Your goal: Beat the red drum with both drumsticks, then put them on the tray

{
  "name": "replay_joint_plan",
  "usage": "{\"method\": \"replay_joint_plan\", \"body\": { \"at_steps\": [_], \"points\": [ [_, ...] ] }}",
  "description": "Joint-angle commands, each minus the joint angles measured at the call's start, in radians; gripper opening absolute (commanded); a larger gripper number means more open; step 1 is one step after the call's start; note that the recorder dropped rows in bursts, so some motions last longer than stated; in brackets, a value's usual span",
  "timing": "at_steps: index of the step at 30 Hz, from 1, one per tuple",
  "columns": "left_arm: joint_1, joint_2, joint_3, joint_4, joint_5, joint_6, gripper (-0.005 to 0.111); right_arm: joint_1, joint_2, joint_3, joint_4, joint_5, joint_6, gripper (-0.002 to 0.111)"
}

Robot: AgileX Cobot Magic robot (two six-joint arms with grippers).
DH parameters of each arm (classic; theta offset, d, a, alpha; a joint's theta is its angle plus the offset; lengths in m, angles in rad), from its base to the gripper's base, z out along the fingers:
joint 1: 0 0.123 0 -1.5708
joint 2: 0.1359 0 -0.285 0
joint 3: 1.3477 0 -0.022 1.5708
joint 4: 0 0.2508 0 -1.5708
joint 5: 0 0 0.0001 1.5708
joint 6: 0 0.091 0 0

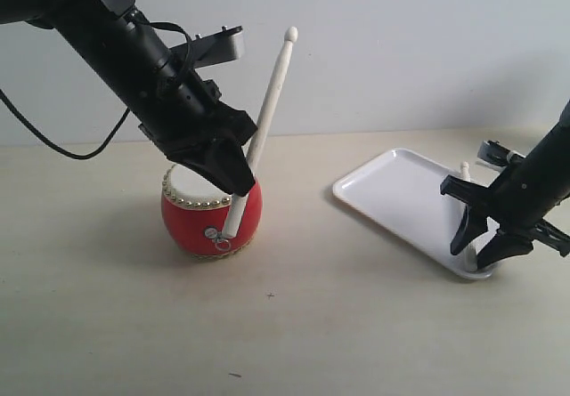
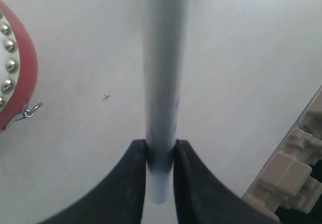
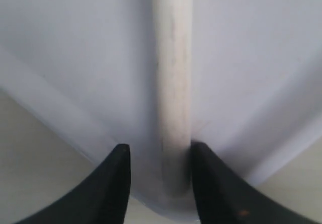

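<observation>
One pale wooden drumstick (image 3: 173, 83) on white plastic tray (image 1: 392, 187), right gripper (image 1: 481, 249) parted astride it; other drumstick (image 1: 272, 93) clamped in left gripper (image 1: 233, 182) by red barrel drum (image 1: 191, 222), untrayed.

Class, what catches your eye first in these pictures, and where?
The red drum stands left of centre; the left gripper, jaws shut, holds one drumstick steeply tip-up beside it. On the right, the other drumstick lies in the white tray between the open jaws of the right gripper.

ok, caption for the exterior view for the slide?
Left tool holds one drumstick tip-up by the red drum; right tool open around the second drumstick on the tray.
</observation>
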Motion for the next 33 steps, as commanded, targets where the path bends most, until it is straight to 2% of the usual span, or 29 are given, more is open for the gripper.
{"method": "replay_joint_plan", "body": {
  "at_steps": [1,10,13,16,23,29,33],
  "points": [
    [-0.003,-0.002,-0.007,-0.002,0.000,0.013,0.000,-0.003,-0.031,-0.002,-0.018,-0.003,0.003,0.043],
    [-0.003,0.019,-0.007,-0.034,0.000,0.031,0.000,-0.003,-0.300,-0.002,-0.095,-0.048,-0.023,0.043],
    [-0.004,0.058,-0.007,-0.142,0.000,0.072,0.000,-0.001,-0.373,0.002,0.050,-0.010,-0.163,0.043],
    [-0.017,0.090,-0.007,-0.247,0.000,0.137,0.000,-0.001,-0.427,0.048,0.338,0.013,-0.338,0.044],
    [-0.056,0.142,-0.007,-0.317,0.000,0.182,0.000,-0.001,-0.432,0.198,0.758,0.094,-0.723,0.056],
    [-0.081,0.149,-0.005,-0.317,0.000,0.214,0.000,-0.001,-0.421,0.198,0.777,0.183,-0.970,0.059],
    [-0.081,0.149,-0.005,-0.317,0.000,0.212,0.000,-0.001,-0.404,0.198,0.782,0.240,-1.034,0.059]
  ]
}}
